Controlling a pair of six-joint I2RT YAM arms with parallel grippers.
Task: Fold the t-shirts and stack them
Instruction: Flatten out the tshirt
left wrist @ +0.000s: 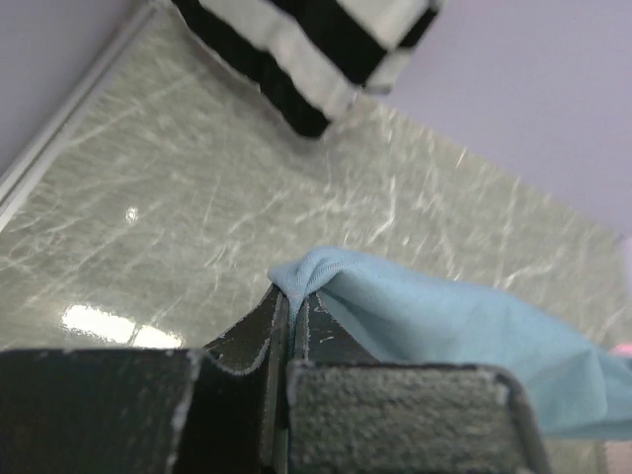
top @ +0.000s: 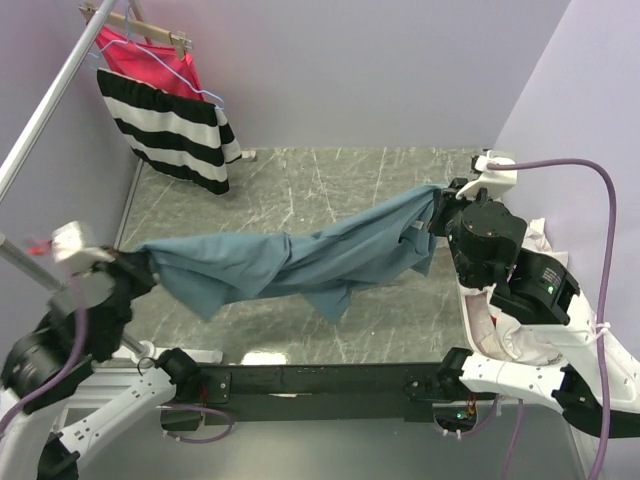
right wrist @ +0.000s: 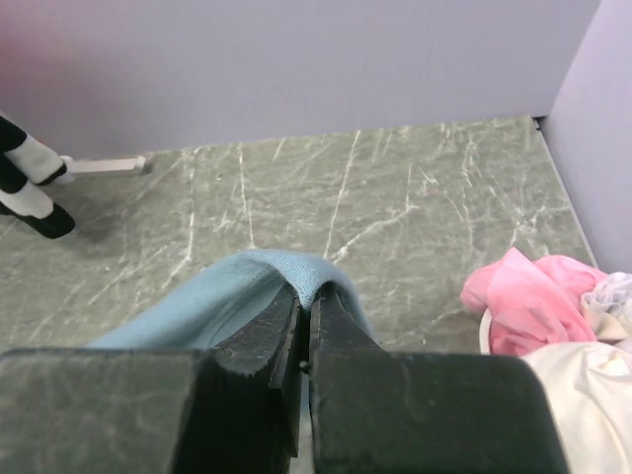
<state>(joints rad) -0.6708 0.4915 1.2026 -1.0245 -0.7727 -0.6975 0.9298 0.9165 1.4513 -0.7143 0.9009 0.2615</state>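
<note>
Left wrist view shows the left gripper (left wrist: 288, 299) clamped tight on a fold of the slate-blue t-shirt (left wrist: 444, 326), and the right wrist view shows the right gripper (right wrist: 306, 296) pinched shut on the shirt's other end. Between them the shirt stretches in a twisted band across the grey marbled desk (top: 330, 180), its middle sagging low. A black-and-white striped garment (top: 170, 125) hangs at the far-left corner.

I see a lab robot cell: plain lilac walls (top: 380, 70) box in a marbled table (top: 330, 180). A clothes rack (top: 48, 108) stands at the table's far-left corner, a black mounting rail (top: 330, 382) along its near edge.
</note>
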